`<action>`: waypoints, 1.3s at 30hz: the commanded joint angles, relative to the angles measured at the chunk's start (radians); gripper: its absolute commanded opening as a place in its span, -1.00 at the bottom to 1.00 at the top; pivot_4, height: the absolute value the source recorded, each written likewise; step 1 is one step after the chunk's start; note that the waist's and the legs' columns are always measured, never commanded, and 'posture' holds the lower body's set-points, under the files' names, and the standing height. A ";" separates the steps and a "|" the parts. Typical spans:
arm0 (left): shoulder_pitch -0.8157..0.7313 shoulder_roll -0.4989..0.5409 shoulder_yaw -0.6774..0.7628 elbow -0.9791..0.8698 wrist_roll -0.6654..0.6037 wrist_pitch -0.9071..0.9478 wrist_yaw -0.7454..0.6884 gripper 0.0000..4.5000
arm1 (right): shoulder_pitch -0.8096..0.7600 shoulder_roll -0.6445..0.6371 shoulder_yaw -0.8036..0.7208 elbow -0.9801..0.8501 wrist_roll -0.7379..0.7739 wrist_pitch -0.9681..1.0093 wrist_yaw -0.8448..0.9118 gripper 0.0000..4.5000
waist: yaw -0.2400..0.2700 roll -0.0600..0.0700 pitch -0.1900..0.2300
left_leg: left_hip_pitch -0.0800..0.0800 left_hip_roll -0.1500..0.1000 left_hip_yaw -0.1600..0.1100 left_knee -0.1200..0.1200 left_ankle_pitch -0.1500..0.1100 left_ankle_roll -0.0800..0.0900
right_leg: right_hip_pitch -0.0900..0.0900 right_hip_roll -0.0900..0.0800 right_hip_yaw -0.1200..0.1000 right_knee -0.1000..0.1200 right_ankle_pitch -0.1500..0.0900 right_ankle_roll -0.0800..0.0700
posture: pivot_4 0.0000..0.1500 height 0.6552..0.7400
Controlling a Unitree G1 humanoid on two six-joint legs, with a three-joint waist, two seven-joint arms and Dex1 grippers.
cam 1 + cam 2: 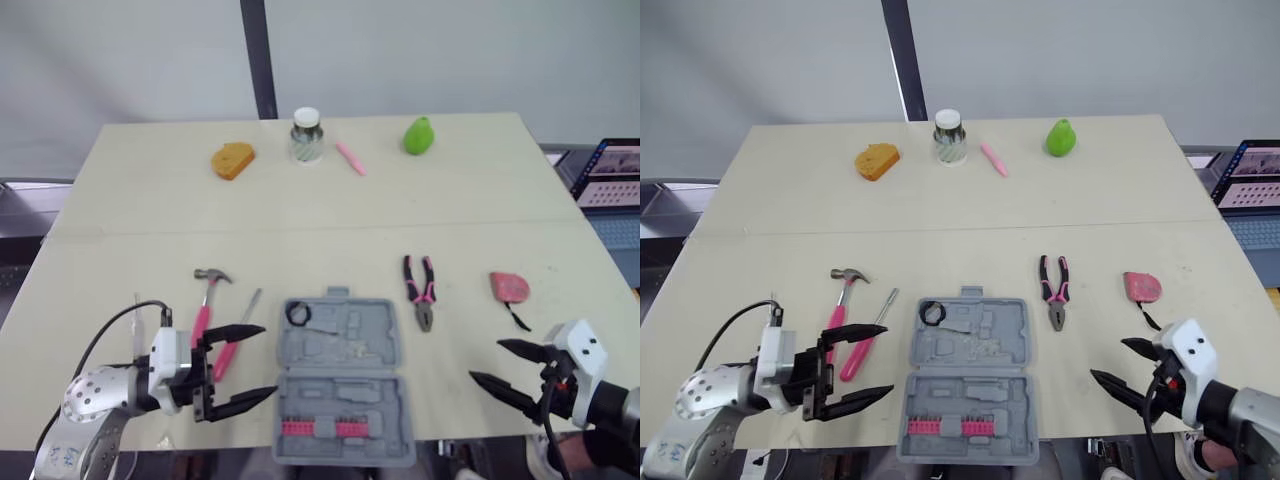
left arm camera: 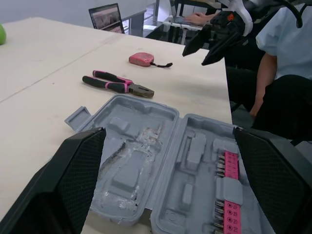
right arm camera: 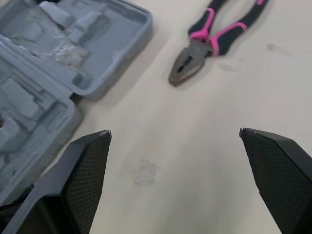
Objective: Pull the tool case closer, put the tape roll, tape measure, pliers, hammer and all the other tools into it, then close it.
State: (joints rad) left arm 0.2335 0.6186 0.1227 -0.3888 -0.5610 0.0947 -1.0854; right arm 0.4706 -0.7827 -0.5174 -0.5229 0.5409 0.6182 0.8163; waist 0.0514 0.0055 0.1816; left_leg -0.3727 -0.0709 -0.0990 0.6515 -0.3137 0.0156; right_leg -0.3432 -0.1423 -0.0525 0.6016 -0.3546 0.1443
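Observation:
The grey tool case lies open at the table's front edge, with a black tape roll in its far left corner and pink bits in the near half. Left of it lie the pink-handled hammer and a pink screwdriver. The pliers and the pink tape measure lie to the right. My left gripper is open just left of the case, holding nothing. My right gripper is open near the front right edge, below the tape measure.
At the table's far side stand an orange sponge, a glass jar, a pink pen and a green pear. A laptop sits off the right edge. A person sits past the table's right end.

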 commanded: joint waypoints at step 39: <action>0.018 0.025 -0.010 -0.083 0.015 0.023 0.081 1.00 | -0.645 0.068 0.227 0.624 -0.206 0.156 -0.277 0.99 | -0.028 0.005 0.003 | -0.001 -0.001 0.001 0.000 0.004 -0.001 | -0.003 0.000 0.001 0.005 0.000 0.000 | 1.00 0.43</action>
State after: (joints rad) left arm 0.2454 0.6357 0.0993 -0.4315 -0.5384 0.1299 -0.9985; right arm -0.1725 -0.7187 -0.2797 0.1177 0.3331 0.7838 0.5462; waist 0.0236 0.0103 0.1844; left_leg -0.3732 -0.0715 -0.0978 0.6511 -0.3095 0.0143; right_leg -0.3466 -0.1428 -0.0512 0.6068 -0.3545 0.1444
